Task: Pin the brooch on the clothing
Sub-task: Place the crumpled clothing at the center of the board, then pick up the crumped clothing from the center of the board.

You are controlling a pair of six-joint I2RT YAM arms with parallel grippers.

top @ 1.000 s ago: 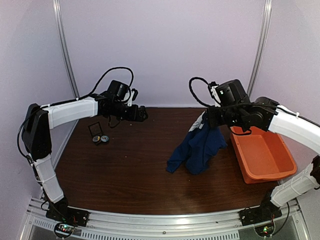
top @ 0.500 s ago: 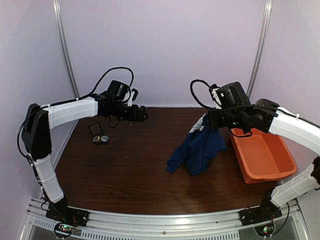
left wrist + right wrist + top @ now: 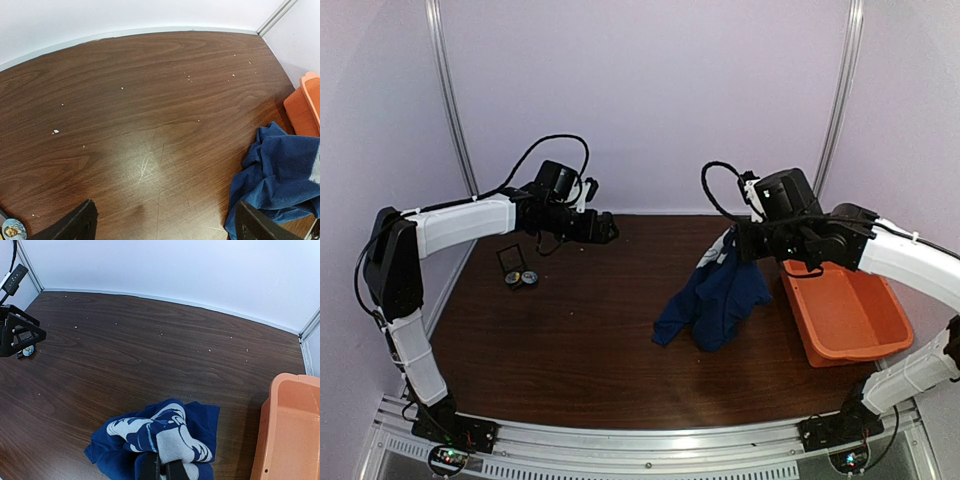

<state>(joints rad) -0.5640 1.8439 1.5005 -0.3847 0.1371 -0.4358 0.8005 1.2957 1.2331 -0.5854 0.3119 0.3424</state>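
Note:
The clothing, a navy T-shirt [image 3: 715,298] with a white print [image 3: 187,442], hangs bunched from my right gripper [image 3: 162,469]. That gripper is shut on the cloth near the print, and the shirt's lower folds rest on the table. The brooch [image 3: 529,279], a tiny round badge, lies far left on the table beside another small round piece [image 3: 513,280]. It also shows at the corner of the left wrist view, brooch [image 3: 13,230]. My left gripper [image 3: 603,228] hovers open over bare wood at the back, away from both. Nothing is between its fingers [image 3: 75,226].
A small black hinged box [image 3: 508,258] sits just behind the brooch. An orange plastic tub [image 3: 865,335] stands at the right edge, close to the shirt. Pale walls close in the table at the back and sides.
The right gripper has drifted slightly with the shirt, and the cloth has shifted a little on the table. The left arm has barely moved.

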